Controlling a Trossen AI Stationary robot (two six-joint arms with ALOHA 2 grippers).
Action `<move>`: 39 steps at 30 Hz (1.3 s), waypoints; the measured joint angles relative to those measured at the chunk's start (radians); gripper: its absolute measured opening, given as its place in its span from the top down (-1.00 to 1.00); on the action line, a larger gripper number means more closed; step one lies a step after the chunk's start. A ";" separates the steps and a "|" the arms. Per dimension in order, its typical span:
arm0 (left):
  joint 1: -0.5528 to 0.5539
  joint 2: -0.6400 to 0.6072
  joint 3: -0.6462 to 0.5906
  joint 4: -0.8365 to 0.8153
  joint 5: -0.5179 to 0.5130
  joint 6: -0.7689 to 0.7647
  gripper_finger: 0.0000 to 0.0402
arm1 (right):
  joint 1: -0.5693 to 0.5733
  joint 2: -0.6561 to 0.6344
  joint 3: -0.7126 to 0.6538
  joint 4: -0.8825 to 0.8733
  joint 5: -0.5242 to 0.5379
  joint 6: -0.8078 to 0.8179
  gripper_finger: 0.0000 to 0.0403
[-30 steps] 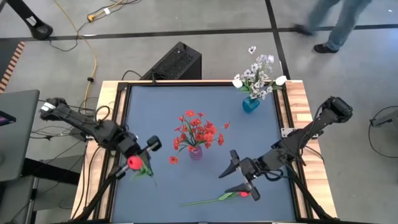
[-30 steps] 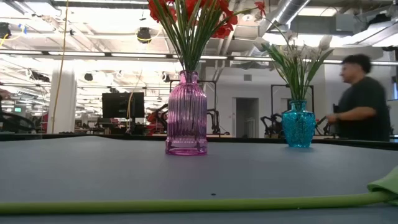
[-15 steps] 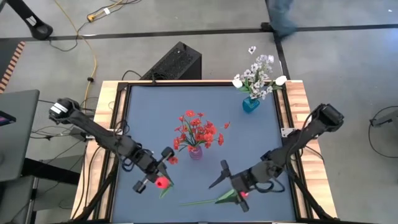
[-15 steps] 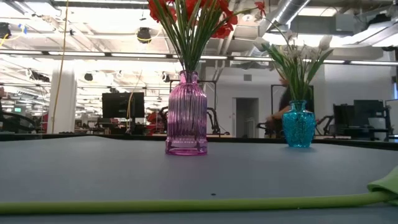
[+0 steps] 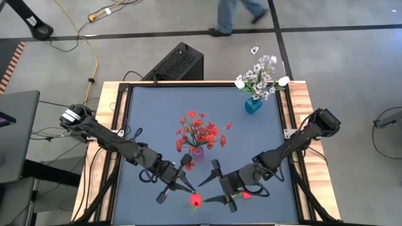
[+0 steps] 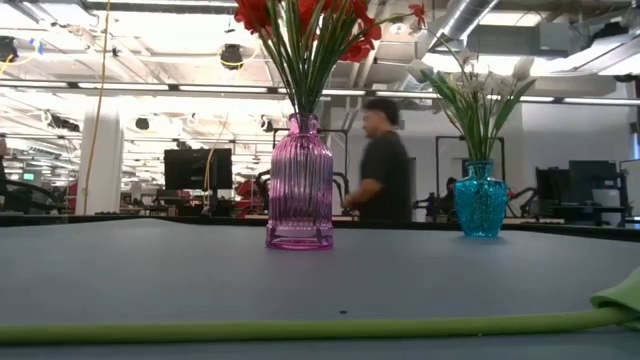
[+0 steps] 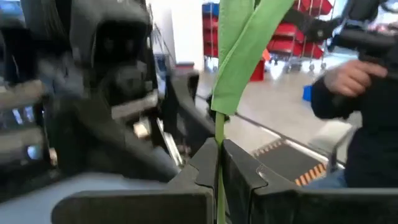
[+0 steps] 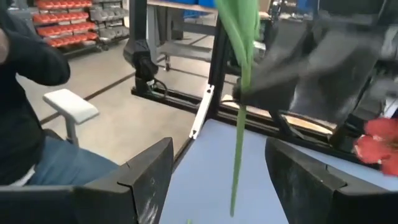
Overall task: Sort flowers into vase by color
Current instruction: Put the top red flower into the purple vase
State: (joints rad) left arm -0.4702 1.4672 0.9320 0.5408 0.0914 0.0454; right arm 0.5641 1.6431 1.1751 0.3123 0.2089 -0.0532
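Note:
My left gripper [image 5: 187, 190] [image 7: 219, 177] hovers over the table's near middle, shut on a red tulip-like flower whose bud [image 5: 196, 201] shows just past its fingers. My right gripper [image 5: 212, 187] [image 8: 227, 186] faces it from the right, open. The held green stem [image 8: 239, 118] stands between the right fingers without touching them. A second red flower lies flat on the table, bud [image 5: 245, 196] beside the right wrist, stem [image 6: 300, 328] along the near edge. Red blooms fill the purple vase [image 5: 197, 152] [image 6: 300, 185]. White ones fill the blue vase [image 5: 253, 105] [image 6: 480, 200]. My left gripper pinches the flower's thin green stem [image 7: 219, 149] between its two fingers, coming at it from the table's left. A broad green leaf [image 7: 245, 43] rises beyond the fingertips. The flower is lifted clear of the table.
The purple vase stands at the table's middle, just beyond both grippers. The blue vase is at the far right corner. A black frame [image 5: 301, 113] borders the blue mat. A person [image 6: 385, 160] walks past behind the table.
My left gripper has carried the red flower from the table's left edge rightward and toward the near edge, up to the right gripper. My right gripper has moved left toward it, off the lying flower's bud, and stayed open. A person has walked across behind the table.

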 joint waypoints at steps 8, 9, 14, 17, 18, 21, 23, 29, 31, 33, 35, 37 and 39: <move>0.001 0.007 0.026 0.016 -0.133 0.105 1.00 | -0.031 0.000 -0.001 0.020 0.000 0.003 -0.40; 0.002 0.007 0.026 0.024 -0.147 0.112 1.00 | -0.035 0.000 -0.001 0.028 0.000 0.003 -0.40; 0.007 0.007 0.026 0.046 -0.177 0.135 1.00 | -0.063 0.000 -0.001 0.041 0.000 0.000 -0.40; 0.008 0.007 0.026 0.045 -0.199 0.135 1.00 | -0.076 0.001 -0.002 0.040 0.000 0.000 -0.38; 0.010 0.007 0.026 0.037 -0.206 0.135 1.00 | -0.079 0.001 -0.002 0.041 0.000 0.000 -0.37; 0.013 0.007 0.025 0.010 -0.212 0.135 1.00 | -0.084 0.001 -0.002 0.040 0.003 0.001 -0.27; 0.013 0.007 0.025 0.010 -0.213 0.140 1.00 | -0.083 0.001 -0.002 0.039 0.003 0.001 -0.15; 0.013 0.007 0.025 0.011 -0.218 0.172 1.00 | -0.078 -0.002 -0.002 0.013 0.002 0.001 0.39; 0.013 0.007 0.025 0.011 -0.238 0.172 1.00 | -0.075 -0.002 -0.002 0.012 0.003 0.000 0.59; 0.012 0.007 0.025 0.007 -0.249 0.172 1.00 | -0.075 -0.002 -0.002 0.010 0.004 -0.004 0.78; 0.012 0.007 0.025 0.002 -0.253 0.172 0.99 | -0.075 -0.003 -0.002 0.000 0.004 -0.007 0.87; 0.012 0.007 0.025 -0.004 -0.253 0.173 0.97 | -0.071 -0.003 -0.002 -0.002 0.004 -0.008 0.87; 0.009 0.006 0.025 -0.017 -0.255 0.184 0.92 | -0.066 -0.003 -0.002 -0.003 0.004 -0.013 0.87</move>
State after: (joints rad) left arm -0.4607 1.4735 0.9573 0.5243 -0.1636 0.2291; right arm 0.4984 1.6405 1.1732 0.3090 0.2127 -0.0666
